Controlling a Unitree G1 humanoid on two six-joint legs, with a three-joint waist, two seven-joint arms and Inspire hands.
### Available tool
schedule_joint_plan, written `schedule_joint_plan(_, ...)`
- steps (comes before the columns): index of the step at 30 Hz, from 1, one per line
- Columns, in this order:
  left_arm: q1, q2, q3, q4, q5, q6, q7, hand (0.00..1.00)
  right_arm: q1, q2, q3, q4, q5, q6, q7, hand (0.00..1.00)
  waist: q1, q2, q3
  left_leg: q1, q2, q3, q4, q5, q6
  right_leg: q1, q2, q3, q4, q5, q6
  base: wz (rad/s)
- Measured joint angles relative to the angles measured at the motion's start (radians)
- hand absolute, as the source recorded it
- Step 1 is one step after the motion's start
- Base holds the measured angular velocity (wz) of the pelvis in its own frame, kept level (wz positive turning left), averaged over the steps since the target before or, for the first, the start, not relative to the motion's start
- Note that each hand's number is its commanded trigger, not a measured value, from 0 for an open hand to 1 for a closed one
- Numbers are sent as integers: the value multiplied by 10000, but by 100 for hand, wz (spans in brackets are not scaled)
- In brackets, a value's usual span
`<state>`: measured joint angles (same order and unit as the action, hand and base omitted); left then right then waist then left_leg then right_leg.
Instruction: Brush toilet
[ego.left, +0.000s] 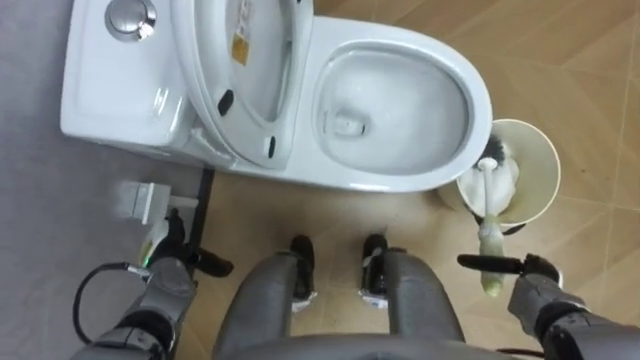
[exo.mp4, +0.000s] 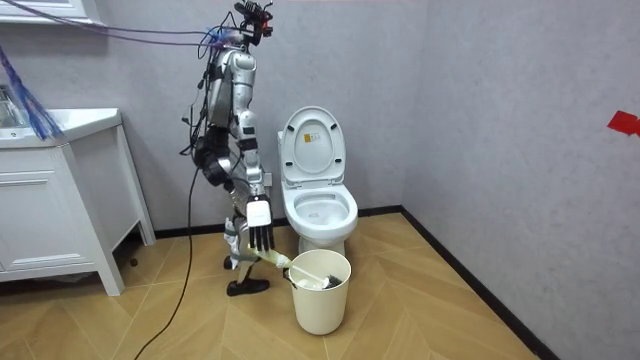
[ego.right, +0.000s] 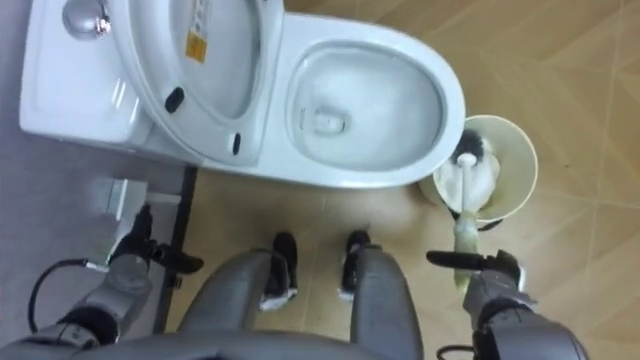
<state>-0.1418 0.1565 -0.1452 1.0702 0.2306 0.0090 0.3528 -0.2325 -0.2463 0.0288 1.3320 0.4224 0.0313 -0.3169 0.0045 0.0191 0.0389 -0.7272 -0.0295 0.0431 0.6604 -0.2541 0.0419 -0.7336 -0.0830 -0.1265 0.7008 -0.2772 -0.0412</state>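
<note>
At the lower right of the left eye view, the right hand (ego.left: 537, 290) is holding its fingers straight across the pale handle of the toilet brush (ego.left: 488, 228), not yet curling round it; I cannot tell whether they are touching. The brush is leaning head-down in the white bin (ego.left: 547, 175), just beside the toilet bowl (ego.left: 395, 50). To grasp well, the fingers should be wrapping the handle's top squarely, then lifting clear of the bin's rim. The left hand (ego.left: 168, 277) is hanging relaxed at lower left.
</note>
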Motion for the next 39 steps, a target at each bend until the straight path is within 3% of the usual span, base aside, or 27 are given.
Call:
schedule_joint_plan(3,-34,17,-192,-567,-11,-68,129,0,-273,-280,241,64,15,28,6,0,55,-7,44,-1058,26,-22,999,-284,10,-1022,-55,45,1015,-282,-12,6)
schedule_joint_plan(9,-204,102,-911,-1348,-32,-72,328,0,-916,-743,375,78,48,20,-93,0,168,109,78,-2573,-8,-86,2037,-282,11,-2469,-228,-26,1999,-240,3,1)
schedule_joint_plan(17,-299,174,-1392,-1940,-36,-99,338,0,-1401,-1056,425,118,118,-6,-89,0,403,214,75,-3491,-29,17,2478,-227,41,-3483,-277,164,2597,-253,23,3)
schedule_joint_plan(24,-549,234,-1557,-1958,-94,-99,583,0,-1418,-1487,728,45,96,-5,-108,0,539,227,77,-4052,-170,86,2750,-255,52,-4107,-526,123,3106,-424,-193,8)
schedule_joint_plan(39,-69,655,-1933,-3215,-445,-90,548,0,-1347,-1493,1902,-180,233,4,119,0,584,317,63,-4859,-134,-28,4019,-921,-9,-4819,-504,111,4228,-1059,-277,0)
